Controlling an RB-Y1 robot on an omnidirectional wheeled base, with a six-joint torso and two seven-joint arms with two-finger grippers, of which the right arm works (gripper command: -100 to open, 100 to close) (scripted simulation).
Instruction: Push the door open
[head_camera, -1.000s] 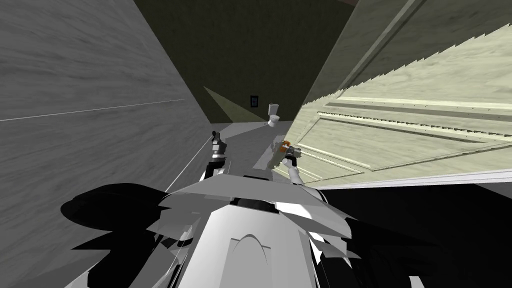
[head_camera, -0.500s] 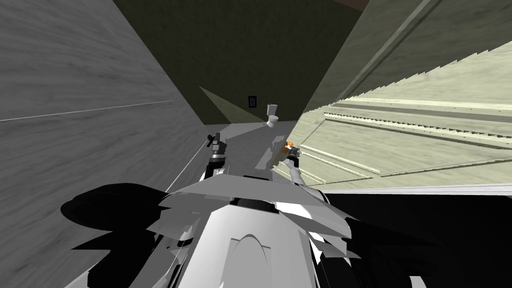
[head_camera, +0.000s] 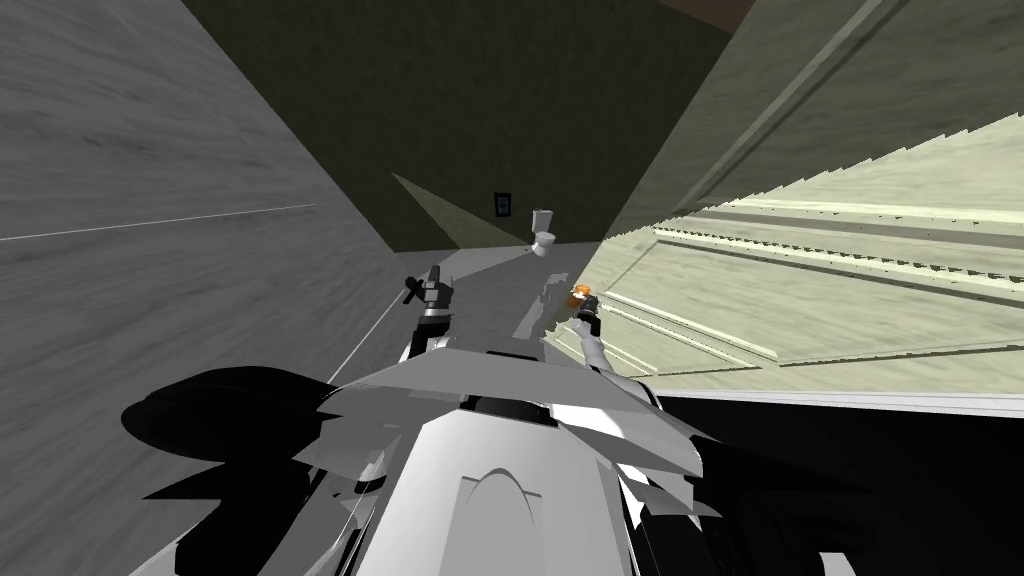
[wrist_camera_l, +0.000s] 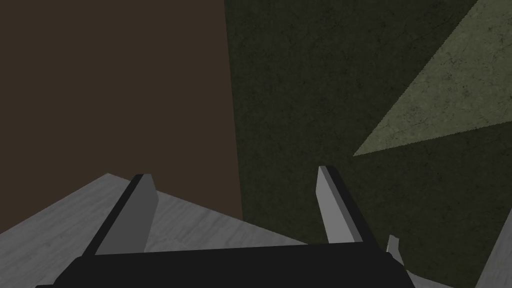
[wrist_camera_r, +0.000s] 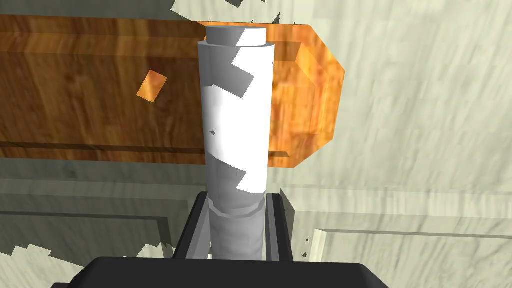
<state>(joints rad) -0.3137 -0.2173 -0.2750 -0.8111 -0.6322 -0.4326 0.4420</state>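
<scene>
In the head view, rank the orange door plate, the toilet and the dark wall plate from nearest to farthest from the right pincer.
1. Orange door plate: right at the right pincer, which is shut on the white handle.
2. Toilet: ahead, against the far wall.
3. Dark wall plate: on the far wall, left of the toilet.

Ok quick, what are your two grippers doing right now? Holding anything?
The left gripper is open, with nothing between its fingers.
The right gripper is shut on the pale door handle.
</scene>
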